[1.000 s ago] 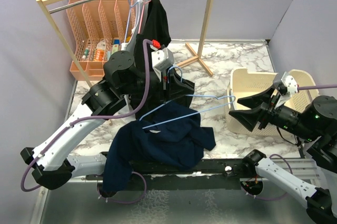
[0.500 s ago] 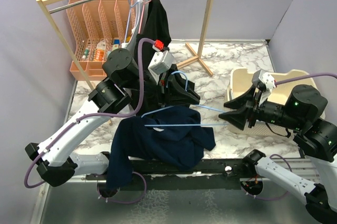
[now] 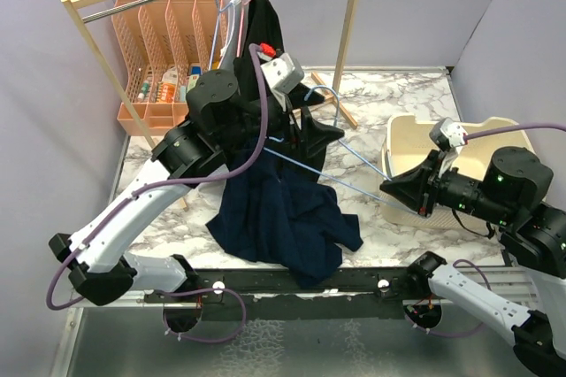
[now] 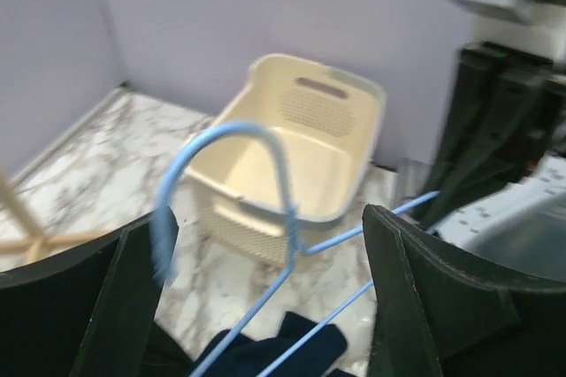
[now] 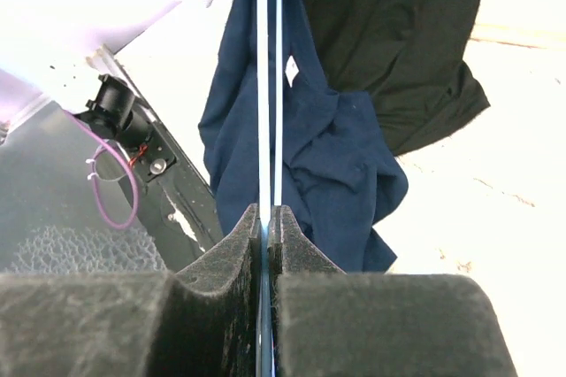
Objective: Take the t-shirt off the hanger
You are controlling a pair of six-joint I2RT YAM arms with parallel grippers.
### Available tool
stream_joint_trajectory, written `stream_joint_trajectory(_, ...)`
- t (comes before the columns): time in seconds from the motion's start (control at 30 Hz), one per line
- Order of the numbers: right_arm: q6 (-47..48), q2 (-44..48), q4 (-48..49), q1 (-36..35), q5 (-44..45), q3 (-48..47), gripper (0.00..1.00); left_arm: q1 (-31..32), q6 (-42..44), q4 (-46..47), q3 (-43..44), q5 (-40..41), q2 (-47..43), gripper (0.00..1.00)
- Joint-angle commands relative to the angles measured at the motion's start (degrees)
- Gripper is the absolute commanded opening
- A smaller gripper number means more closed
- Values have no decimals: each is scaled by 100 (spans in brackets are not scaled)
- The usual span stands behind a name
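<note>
Jaws differ by side. The left jaws stand spread wide, with the hook of the hanger point(image 4: 232, 132) between them; whether it touches either one is not clear. The right jaws are pressed together on the hanger's lower wire, just left of the basket point(image 3: 400, 138). The navy t-shirt point(image 3: 279, 218) hangs from the hanger, its hem bunched at the near edge of the bench point(image 3: 389, 94). Bare marble shows between t-shirt and basket, and a black garment point(image 3: 265, 36) hangs close behind.
</note>
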State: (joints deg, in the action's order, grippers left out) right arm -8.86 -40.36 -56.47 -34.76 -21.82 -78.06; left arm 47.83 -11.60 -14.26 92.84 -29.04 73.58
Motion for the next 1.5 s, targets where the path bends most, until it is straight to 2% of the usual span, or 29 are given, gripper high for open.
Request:
stream_joint_trajectory(0.0,-367,245,-685,13,761,-450,1,31,412,-121,-449,2334,-700,89)
stream_joint_trajectory(0.17,-620,271,-1278,13,1113,-781,1,30,559,385,-1377,3422,-1658,88)
stream_joint_trajectory(0.33,-809,135,-1144,13,1829,-771,1,26,581,595,-2251,3962,-2517,82)
stream_joint_trajectory(0.47,-888,-181,-287,13,2478,-500,1,27,580,440,-2808,4197,-3101,75)
stream_joint_trajectory(0.63,-843,-882,1417,13,3335,-301,1,32,528,124,-3480,4618,-3876,71)
stream_joint_trajectory(0.8,-496,-1989,2713,13,4244,-697,1,25,322,34,-4242,4786,-4616,69)
stream_joint_trajectory(0.93,-85,-2737,3486,13,4677,-1184,1,29,161,28,-4733,4797,-5125,62)
stream_joint_trajectory(1.13,387,-3508,4238,15,4789,-1828,1,33,21,-92,-5249,4957,-5754,32)
stream_joint_trajectory(1.3,556,-3985,4171,18,4752,-2414,1,26,-137,-268,-5549,4968,-6159,26)
stream_joint_trajectory(1.47,711,-4396,4106,22,4657,-2899,1,32,-269,-411,-5573,4825,-6229,27)
